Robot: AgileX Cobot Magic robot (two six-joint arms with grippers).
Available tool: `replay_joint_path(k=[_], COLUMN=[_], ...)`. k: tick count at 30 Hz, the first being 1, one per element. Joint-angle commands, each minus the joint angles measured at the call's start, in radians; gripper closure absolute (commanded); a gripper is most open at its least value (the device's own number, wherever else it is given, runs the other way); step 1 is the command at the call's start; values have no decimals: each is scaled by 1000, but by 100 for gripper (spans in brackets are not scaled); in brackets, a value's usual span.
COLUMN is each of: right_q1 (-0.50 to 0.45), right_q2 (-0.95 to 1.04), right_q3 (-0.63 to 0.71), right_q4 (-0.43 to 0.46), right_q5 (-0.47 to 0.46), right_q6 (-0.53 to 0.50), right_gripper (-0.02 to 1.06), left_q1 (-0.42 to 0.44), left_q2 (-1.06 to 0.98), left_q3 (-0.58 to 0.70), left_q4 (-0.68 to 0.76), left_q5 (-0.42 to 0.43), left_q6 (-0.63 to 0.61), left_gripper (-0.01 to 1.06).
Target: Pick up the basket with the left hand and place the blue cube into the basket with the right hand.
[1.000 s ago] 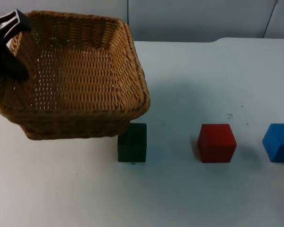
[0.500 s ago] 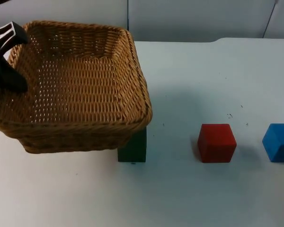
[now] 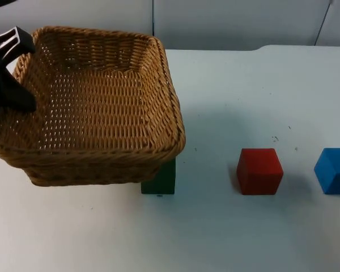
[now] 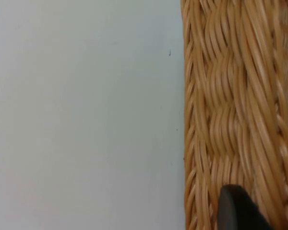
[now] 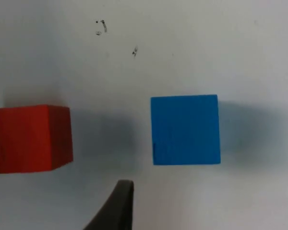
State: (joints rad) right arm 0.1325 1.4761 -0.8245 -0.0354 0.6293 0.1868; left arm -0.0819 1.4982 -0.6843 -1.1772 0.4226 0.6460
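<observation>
White table (image 3: 260, 238), grey partition wall (image 3: 232, 22)

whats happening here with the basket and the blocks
The left gripper holds the wicker basket by its rim, lifted and partly hiding the dark green cube. The red cube and blue cube sit on the white table. The right gripper hovers near the blue cube, not yet gripping it.

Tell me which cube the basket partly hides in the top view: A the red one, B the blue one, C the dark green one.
C: the basket overlaps the dark green cube, while the red cube and blue cube sit in the open.
</observation>
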Motion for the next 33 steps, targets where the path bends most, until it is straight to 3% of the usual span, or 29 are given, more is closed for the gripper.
replay_joint_path(k=[1, 9, 26, 33], right_q1=[4, 4, 4, 4], right_q2=[35, 187, 363, 424], right_q3=[-7, -7, -102, -102], right_q4=[-12, -12, -15, -13], right_q5=[-29, -151, -153, -174], right_q6=[8, 8, -6, -6], right_gripper=[6, 9, 9, 18], left_q1=[0, 0, 0, 0], left_q2=[-15, -15, -15, -15], left_q3=[0, 0, 0, 0], left_q4=[-24, -24, -31, -32], left_q5=[17, 23, 42, 42], left_q6=[1, 1, 1, 1], left_gripper=[105, 105, 105, 105])
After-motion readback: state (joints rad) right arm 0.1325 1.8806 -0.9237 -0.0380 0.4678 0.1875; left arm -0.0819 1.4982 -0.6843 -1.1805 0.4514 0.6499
